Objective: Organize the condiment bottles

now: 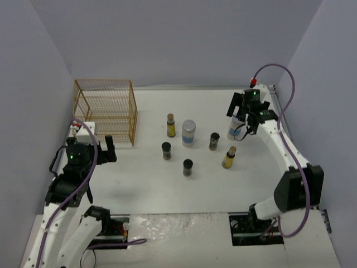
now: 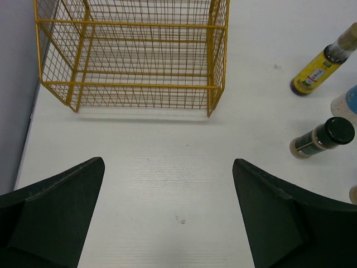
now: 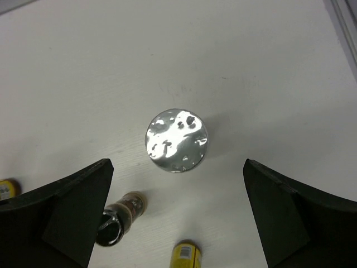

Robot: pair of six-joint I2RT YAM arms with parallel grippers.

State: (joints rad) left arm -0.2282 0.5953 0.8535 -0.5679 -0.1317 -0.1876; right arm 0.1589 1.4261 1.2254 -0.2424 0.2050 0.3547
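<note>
Toward the upper right of the overhead view, I am hovering my right pincer (image 1: 241, 110) straight above a silver-lidded jar (image 3: 175, 139), which is standing upright on the counter (image 1: 139, 187), apart from the rest of the condiment bottles. In the right wrist view its dimpled lid is sitting at the centre of the frame. My two fingers (image 3: 72, 212) are spreading wide to either side of it and touching nothing, so the pincer is released and empty.

I am judging this jar to be rigid and fairly light, with a smooth round wall that could be slipping away if I squeeze on the lid's edge. So I am planning to take it on the labelled body just under the lid, jaws square across the widest part. Being taller than the dark jars (image 1: 166, 151), it could be tipping if I nudge it off-centre.

Its twin jar (image 1: 189, 133) is standing mid-frame in the overhead view, among the yellow bottles (image 1: 171, 125) and the dark jars. At the left of that view my left pincer (image 2: 168, 178) is also gaping and gripping nothing, pointing at the wire basket (image 2: 134, 56) in the upper left.
</note>
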